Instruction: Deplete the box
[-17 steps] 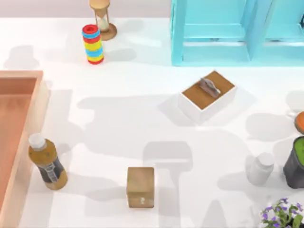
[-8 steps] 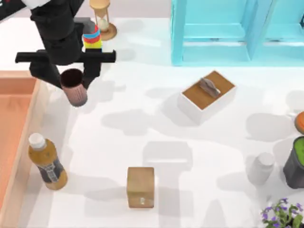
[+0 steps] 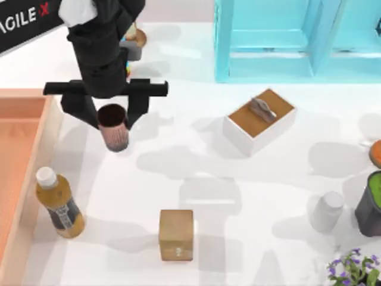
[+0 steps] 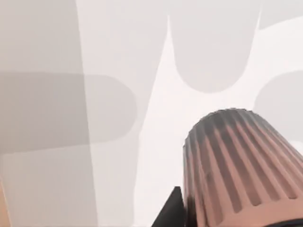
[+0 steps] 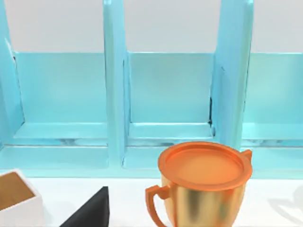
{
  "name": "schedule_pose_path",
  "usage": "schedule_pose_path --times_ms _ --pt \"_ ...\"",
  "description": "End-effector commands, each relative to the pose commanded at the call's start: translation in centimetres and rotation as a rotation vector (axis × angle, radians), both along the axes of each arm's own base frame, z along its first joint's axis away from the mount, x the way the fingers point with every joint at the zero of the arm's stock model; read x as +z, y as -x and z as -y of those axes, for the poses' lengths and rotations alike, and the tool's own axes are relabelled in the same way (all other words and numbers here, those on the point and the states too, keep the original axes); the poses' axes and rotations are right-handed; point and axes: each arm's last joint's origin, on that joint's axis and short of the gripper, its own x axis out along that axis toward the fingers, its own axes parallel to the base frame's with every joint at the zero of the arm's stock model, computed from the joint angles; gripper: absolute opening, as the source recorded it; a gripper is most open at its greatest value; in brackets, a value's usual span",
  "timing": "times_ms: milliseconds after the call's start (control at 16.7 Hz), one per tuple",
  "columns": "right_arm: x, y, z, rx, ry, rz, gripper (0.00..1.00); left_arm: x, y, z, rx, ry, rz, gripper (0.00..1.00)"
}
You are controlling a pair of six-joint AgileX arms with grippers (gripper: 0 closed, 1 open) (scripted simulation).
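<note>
The box [image 3: 43, 149], a large crate with pale wood walls and a reddish-orange inside, lies at the table's left edge. My left gripper [image 3: 112, 122] hangs over the white table just right of the box's far corner. It is shut on a ribbed pinkish-brown cup [image 3: 114, 134], which is above the table and outside the box. In the left wrist view the cup [image 4: 241, 165] is close up over bare table. My right arm is parked off the right side, its wrist camera facing the blue shelf [image 5: 165, 94].
An amber bottle [image 3: 58, 204] stands beside the box's wall. A tan wooden cube [image 3: 176, 234] sits front centre and a white box with a brown top [image 3: 260, 120] right of centre. A white bottle [image 3: 326, 211], a dark container [image 3: 372, 202] and an orange-lidded cup [image 5: 203, 182] crowd the right.
My left arm came into view from the far left carrying the cup. It has moved right and slightly forward, away from the box.
</note>
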Motion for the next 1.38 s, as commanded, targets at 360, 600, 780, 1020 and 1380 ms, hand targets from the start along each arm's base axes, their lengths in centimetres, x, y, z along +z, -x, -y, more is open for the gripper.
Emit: schedule_pose_path --times_ms 360,600,780,1020,1380 --pt "0.0 0.0 0.0 0.0 0.0 0.0 1.0 -2.8 0.0 0.1 -0.001 0.002 0.005 0.0" --pt "0.0 0.0 0.0 0.0 0.0 0.0 1.0 -4.6 0.1 0.1 -0.001 -0.001 -0.003 0.0" --pt "0.0 0.0 0.0 0.0 0.0 0.0 1.0 -4.6 0.1 0.1 -0.001 -0.001 -0.003 0.08" --pt "0.0 0.0 0.0 0.0 0.0 0.0 1.0 -4.6 0.1 0.1 -0.001 -0.001 -0.003 0.38" --pt "0.0 0.0 0.0 0.0 0.0 0.0 1.0 -4.6 0.1 0.1 -0.001 -0.001 -0.003 0.83"
